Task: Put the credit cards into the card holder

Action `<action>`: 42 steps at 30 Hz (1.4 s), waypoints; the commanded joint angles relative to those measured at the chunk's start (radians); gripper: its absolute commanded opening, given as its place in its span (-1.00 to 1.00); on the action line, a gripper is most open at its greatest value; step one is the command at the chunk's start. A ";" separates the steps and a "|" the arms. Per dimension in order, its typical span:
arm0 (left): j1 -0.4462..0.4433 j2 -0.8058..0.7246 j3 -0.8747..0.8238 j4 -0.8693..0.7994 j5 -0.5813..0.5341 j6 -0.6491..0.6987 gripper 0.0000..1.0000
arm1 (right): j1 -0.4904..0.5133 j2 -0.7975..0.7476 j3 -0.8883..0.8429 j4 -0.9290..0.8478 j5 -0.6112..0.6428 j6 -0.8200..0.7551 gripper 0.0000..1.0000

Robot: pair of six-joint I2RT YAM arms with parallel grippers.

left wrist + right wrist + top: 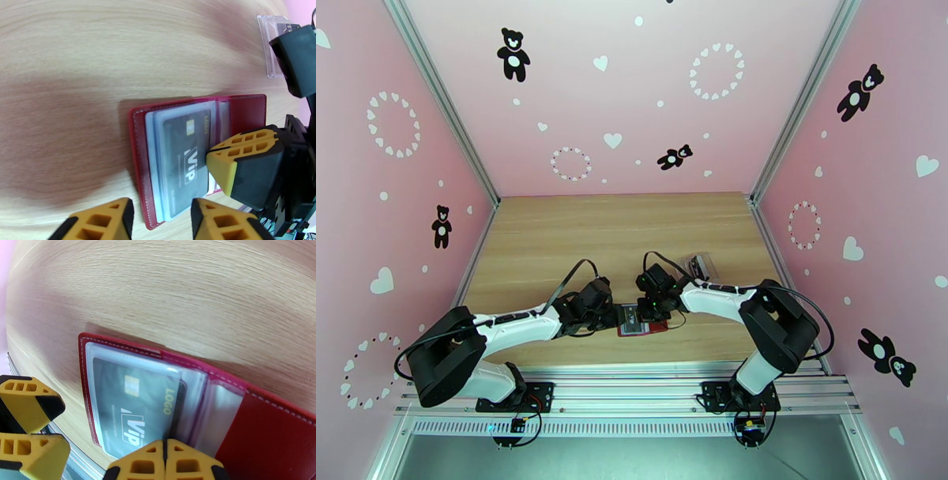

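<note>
The card holder [633, 325] lies open and flat near the table's front edge, dark red [247, 112] with clear pockets inside [268, 437]. A dark grey credit card [183, 158] marked VIP sits inside the top clear pocket [134, 405]. My right gripper [164, 447] is shut, its joined fingertips resting on the card's inner edge by the wallet's spine [211, 158]. My left gripper [162, 223] is open, its fingers hovering at the wallet's outer edge and gripping nothing [65, 423].
A clear plastic pouch [701, 264] with dark contents lies behind the right arm [272, 47]. Bare wooden table [616, 229] stretches toward the back wall. Pink walls enclose the table on three sides. The wallet sits close to the front edge.
</note>
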State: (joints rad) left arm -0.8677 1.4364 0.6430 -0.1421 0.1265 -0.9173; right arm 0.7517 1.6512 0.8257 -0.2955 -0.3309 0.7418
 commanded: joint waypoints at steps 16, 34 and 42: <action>-0.004 0.008 -0.008 0.017 0.014 0.006 -0.11 | 0.005 -0.065 -0.036 -0.011 0.020 0.016 -0.96; -0.004 0.006 -0.011 0.016 0.011 0.005 -0.11 | 0.005 0.027 -0.064 0.010 0.049 -0.004 -0.96; -0.008 0.015 0.001 0.043 0.039 0.006 -0.11 | 0.005 0.036 -0.073 0.010 0.059 -0.010 -0.97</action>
State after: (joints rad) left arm -0.8677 1.4364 0.6430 -0.1333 0.1337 -0.9173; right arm 0.7525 1.6352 0.7895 -0.2539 -0.3157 0.7475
